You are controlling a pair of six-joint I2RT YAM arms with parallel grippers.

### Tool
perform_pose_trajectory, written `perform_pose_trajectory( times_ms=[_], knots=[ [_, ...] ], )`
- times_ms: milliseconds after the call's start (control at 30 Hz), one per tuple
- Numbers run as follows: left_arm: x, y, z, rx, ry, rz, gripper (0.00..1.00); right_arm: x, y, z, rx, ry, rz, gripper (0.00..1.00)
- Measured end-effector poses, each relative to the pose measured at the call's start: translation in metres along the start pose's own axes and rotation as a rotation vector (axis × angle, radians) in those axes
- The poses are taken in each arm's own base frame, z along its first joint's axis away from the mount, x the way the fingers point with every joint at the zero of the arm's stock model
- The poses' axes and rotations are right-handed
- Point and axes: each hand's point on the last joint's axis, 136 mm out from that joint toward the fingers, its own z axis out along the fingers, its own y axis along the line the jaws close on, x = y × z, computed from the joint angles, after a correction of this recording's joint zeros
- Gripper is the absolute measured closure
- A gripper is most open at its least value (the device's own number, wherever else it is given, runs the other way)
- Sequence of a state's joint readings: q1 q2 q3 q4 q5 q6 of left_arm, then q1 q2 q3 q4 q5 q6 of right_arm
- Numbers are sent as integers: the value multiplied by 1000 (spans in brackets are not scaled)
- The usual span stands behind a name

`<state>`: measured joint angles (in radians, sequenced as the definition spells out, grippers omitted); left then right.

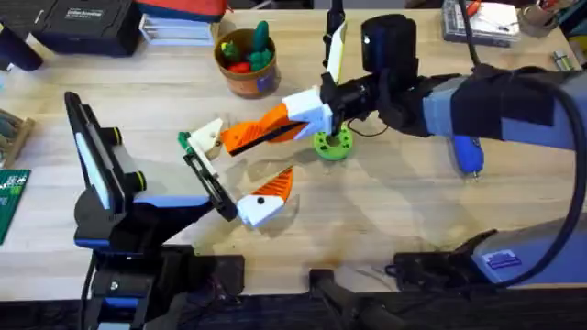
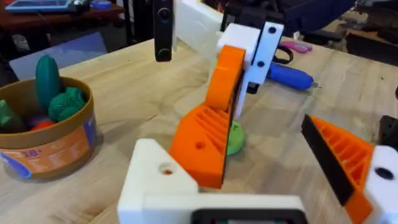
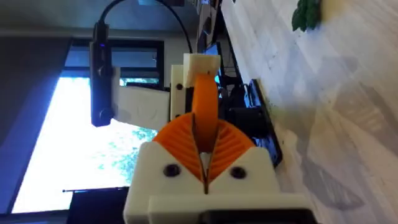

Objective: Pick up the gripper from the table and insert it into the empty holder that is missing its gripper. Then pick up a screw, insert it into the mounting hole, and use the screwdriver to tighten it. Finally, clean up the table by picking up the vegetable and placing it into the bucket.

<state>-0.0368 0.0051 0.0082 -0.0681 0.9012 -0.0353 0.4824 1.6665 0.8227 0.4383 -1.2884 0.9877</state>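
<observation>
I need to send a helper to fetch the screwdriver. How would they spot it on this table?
Start at the right arm's grey-blue forearm crossing the table's right half. The screwdriver lies on the wood just beside it, nearer the bases. It is the blue pen-shaped tool with a thin metal bit, unlike the green disc further left.

A robotics lab or workshop: a pale wooden surface [image 1: 385, 220] carries a circuit board [image 1: 11, 197], black equipment cases [image 1: 83, 26] and cabling [image 1: 477, 41].
</observation>
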Motion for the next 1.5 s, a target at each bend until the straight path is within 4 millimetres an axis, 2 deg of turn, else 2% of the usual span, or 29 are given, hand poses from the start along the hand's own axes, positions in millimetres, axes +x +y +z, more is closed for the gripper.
perform_pose_trajectory(
  times_ms=[167, 500, 633, 900, 1033, 1500],
  knots=[
    [-1, 0, 0, 1, -4, 5, 14, -4, 7, 0, -14, -8, -53, 990],
    [-1, 0, 0, 1, -4, 6, 15, -4, 6, 3, -7, -14, -48, 990],
    [-1, 3, 0, -17, -3, 3, 15, -10, 3, 13, -10, 9, -44, 991],
    [-3, 15, -1, -87, -11, 8, 15, -34, 3, 34, -47, 89, -56, 992],
    [-2, 16, -1, -90, -8, 4, 16, -34, 1, 48, -58, 134, -51, 992],
    [-1, 16, -1, -90, -5, -7, 15, -38, -2, 51, -47, 120, -46, 992]
  ],
)
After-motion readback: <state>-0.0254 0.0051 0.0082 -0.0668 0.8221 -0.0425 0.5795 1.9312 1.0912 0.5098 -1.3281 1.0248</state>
